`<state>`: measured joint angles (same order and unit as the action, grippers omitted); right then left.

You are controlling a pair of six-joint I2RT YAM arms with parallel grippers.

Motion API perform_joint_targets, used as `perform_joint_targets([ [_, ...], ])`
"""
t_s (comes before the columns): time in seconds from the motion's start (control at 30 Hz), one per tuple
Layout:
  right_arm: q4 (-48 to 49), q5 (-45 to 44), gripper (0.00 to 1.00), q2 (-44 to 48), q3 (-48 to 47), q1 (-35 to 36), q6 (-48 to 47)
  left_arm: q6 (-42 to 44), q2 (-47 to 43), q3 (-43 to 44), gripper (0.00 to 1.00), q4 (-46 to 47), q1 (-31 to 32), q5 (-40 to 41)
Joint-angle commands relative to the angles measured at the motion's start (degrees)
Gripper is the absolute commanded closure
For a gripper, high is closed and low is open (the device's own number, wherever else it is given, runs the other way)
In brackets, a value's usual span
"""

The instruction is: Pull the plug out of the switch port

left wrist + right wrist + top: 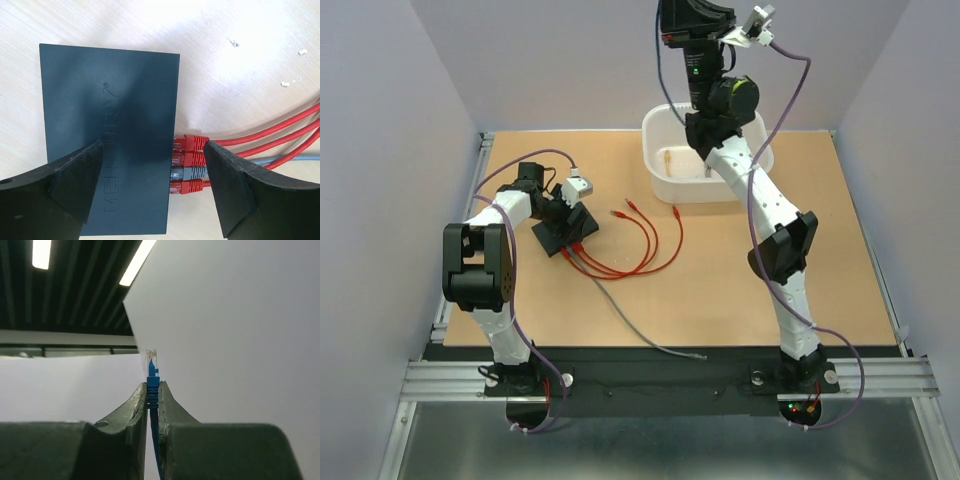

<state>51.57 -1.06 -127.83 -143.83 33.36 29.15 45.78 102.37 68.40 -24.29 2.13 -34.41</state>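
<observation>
The switch [110, 130] lies flat on the worktop [240, 75], left of centre in the overhead view. In the left wrist view it fills the left half of the frame, ports along its right edge. Four plugs sit in those ports: two red plugs [196, 142] at the top, a grey plug [192, 172] below them, and another red one at the bottom. Their red cables [280, 132] run off to the right.

The left gripper [152, 155] hangs over the switch, spread wide. One finger is over the black lid and the other just right of the plugs. It holds nothing.

The right gripper [152, 390] is raised at the top of the overhead view, above the white tub [660, 185]. It is pinched tight on a blue plug [152, 371] that points upward.
</observation>
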Motion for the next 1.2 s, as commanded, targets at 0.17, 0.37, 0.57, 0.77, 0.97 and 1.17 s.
perform_joint_targets([
  [0.17, -3.05, 7.21, 1.0, -8.66, -4.62, -10.24, -23.52, -1.48, -0.85, 2.97, 0.07, -1.28, 0.07, -0.39],
  [0.37, -11.56, 10.63, 1.0, -13.84, -3.3, -13.67, -33.88, -1.75, -1.29, 2.88, 0.07, -1.46, 0.07, -0.13],
  [0.57, -19.22, 8.19, 1.0, -15.17, 5.99, -14.47, -36.18, -1.75, -2.61, 1.91, 0.07, -1.46, 0.07, 0.05],
  [0.77, -20.81, 7.12, 0.99, -10.87, 18.31, -14.56, -32.14, -1.75, -5.24, 0.51, 0.05, -1.02, 0.07, -0.13],
  [0.97, -19.67, 6.68, 0.78, -6.12, 30.62, -14.56, -27.76, -1.75, -6.83, 0.42, 0.05, -1.11, 0.07, -0.13],
  [1.17, -20.37, 8.09, 0.11, -0.5, 33.97, -14.47, -21.08, -2.01, -7.27, 1.03, 0.04, -1.63, -0.02, 0.4],
])
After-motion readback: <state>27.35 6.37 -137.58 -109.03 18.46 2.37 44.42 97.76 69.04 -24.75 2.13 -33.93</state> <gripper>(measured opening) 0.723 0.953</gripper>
